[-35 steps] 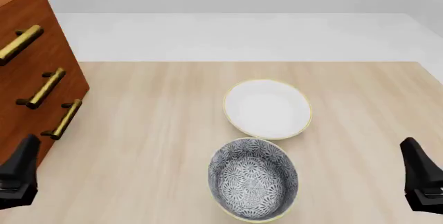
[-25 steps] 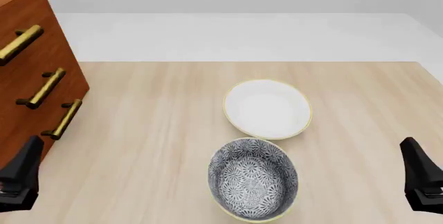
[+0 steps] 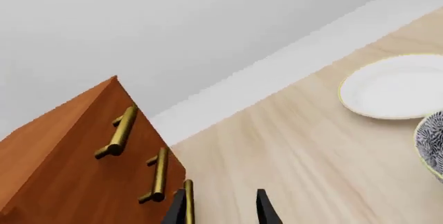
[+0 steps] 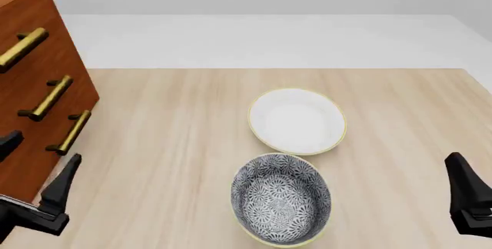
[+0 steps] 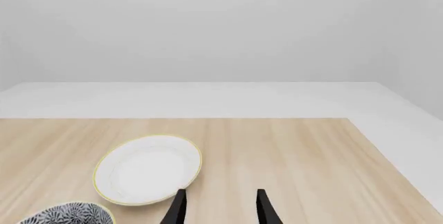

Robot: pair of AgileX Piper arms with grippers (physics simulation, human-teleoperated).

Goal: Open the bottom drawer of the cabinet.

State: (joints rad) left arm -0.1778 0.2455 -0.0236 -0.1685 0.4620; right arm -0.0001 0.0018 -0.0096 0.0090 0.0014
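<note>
A pale wooden surface [image 4: 177, 145] runs back to a plain white floor and grey wall, and the cabinet on it sits well apart from the bowls. At the far left stands the cabinet [image 4: 34, 87], one reddish-brown chest with three brass bar handles stacked down its front; the bottom drawer [image 4: 46, 157] is the lowest of these, its handle [image 4: 71, 132] nearest the surface, and it looks flush with the drawers above, so by my reading no pulling has begun. Just below and beside that handle hangs the left tool [image 4: 34, 165], fingers apart, and in the left wrist view the left tool [image 3: 221, 208] has one finger right at the lowest handle's end, not yet around it. The approach seems nearly made; closing on the bar and drawing it out are left. Toward the middle lie two bowls: one white bowl [image 4: 296, 121] farther back and one patterned grey bowl [image 4: 282, 197] nearer, close together, perhaps touching at the rims. At the far right the right tool [image 4: 469, 197] waits low over bare wood, and the right wrist view shows its fingers apart around nothing.
</note>
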